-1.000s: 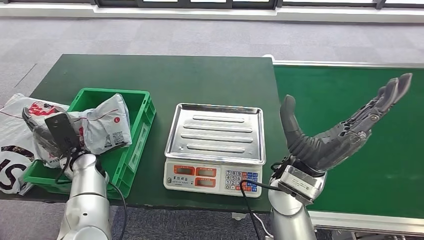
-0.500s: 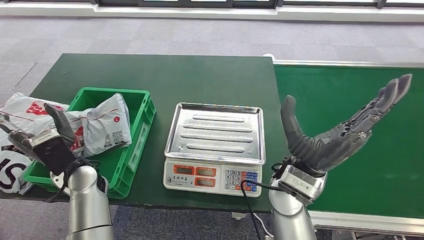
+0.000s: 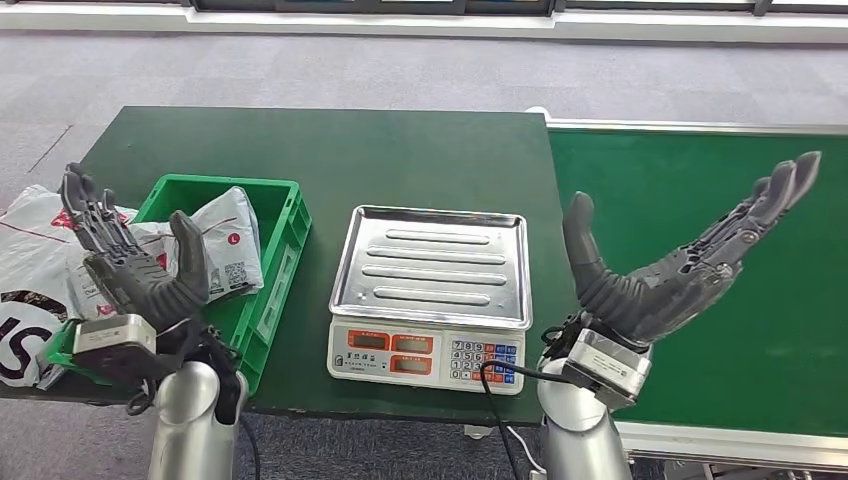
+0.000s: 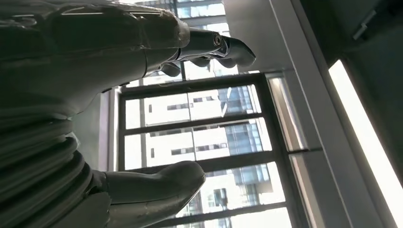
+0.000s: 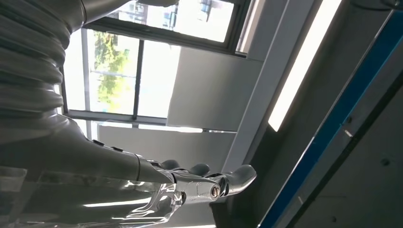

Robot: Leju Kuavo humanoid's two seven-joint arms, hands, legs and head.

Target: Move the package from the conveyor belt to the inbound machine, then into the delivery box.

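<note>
Left hand: raised palm-up beside the green bin, fingers spread, holding nothing; judged clear of the load it serves.
Right hand: lifted over the belt, wide open and empty, likely waiting for a parcel.
Package: white bag lying in the bin, just beside the left hand.
Scale: between the hands on the surface, tray bare.
Bags: outside the bin, beyond the left hand.

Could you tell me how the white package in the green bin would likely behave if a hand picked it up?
The package looks like a crumpled plastic mailer, so it would probably flop and sag. Its glossy film may slip between fingers. It slumps against the bin wall, suggesting light, soft contents.
</note>
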